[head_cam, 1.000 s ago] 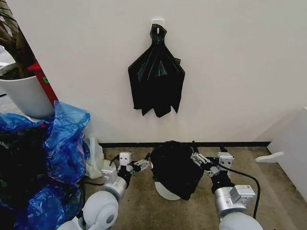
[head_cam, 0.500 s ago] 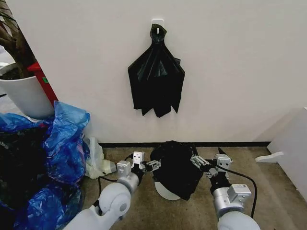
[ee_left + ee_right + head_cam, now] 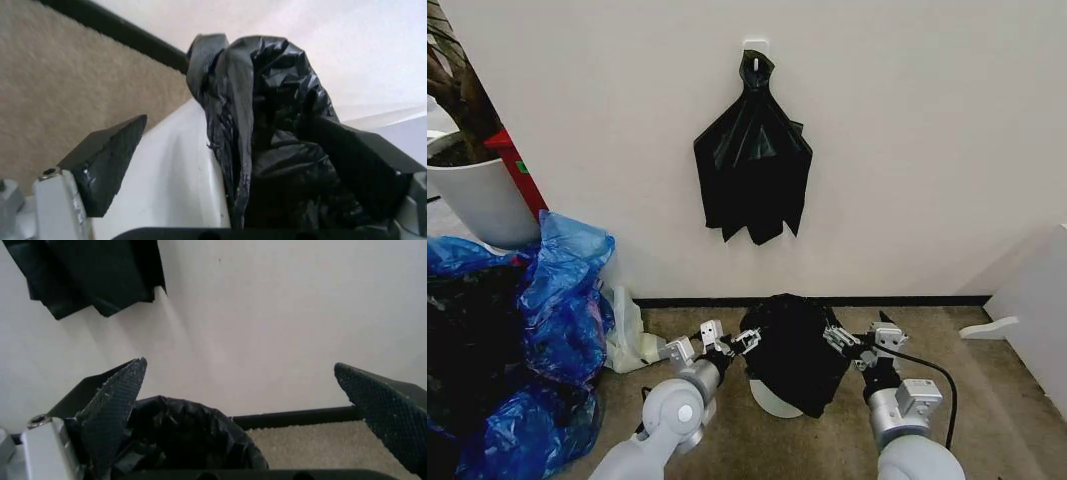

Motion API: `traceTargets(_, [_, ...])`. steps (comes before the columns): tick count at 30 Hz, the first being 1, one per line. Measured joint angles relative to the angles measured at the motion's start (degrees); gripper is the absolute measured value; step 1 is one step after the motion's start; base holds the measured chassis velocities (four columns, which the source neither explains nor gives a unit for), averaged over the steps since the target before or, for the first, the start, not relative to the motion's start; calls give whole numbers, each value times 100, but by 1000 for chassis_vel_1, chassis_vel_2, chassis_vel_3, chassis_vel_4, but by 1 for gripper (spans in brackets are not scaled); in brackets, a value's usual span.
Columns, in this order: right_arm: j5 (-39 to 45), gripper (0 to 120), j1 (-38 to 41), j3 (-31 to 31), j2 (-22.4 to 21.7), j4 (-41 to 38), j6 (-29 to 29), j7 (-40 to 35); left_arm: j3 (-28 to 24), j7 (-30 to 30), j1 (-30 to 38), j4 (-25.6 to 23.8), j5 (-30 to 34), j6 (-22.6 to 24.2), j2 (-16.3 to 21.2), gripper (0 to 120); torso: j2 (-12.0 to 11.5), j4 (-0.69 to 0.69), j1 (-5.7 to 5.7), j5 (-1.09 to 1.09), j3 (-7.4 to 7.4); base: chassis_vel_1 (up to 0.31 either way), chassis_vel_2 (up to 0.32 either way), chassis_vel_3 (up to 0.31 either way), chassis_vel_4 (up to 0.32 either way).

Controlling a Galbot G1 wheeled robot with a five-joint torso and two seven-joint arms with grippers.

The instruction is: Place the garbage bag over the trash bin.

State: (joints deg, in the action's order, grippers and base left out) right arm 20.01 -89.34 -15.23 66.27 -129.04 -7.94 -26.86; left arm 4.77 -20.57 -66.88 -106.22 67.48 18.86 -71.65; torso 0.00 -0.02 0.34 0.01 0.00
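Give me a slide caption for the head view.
Both grippers, left and right, flank the garbage bag draped over the trash bin.

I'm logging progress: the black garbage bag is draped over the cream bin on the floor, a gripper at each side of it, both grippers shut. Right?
Not quite. Both grippers are open, not shut: the right gripper in the right wrist view, the left gripper in the left wrist view. The rest holds: the garbage bag is draped over the trash bin.

A plain indoor corner, likely an office or utility space: bare white wall (image 3: 907, 150) with dark skirting board (image 3: 687, 301), beige carpet (image 3: 987, 400), a hook (image 3: 755, 48) holding spare black bags (image 3: 752, 170), a potted plant (image 3: 472, 190) beside heaped blue bags (image 3: 562, 290)
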Motion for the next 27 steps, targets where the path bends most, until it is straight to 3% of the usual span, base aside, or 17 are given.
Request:
traceTargets(6, [-1, 100, 10, -4, 9, 94, 4, 0, 47, 268, 16, 223, 470, -29, -64, 98, 1, 0, 0, 0, 0, 0, 0, 0, 0])
traceTargets(27, [14, 100, 18, -34, 9, 239, 53, -19, 126, 1194, 136, 831, 720, -465, -88, 93, 1, 0, 0, 0, 0, 0, 0, 0, 0])
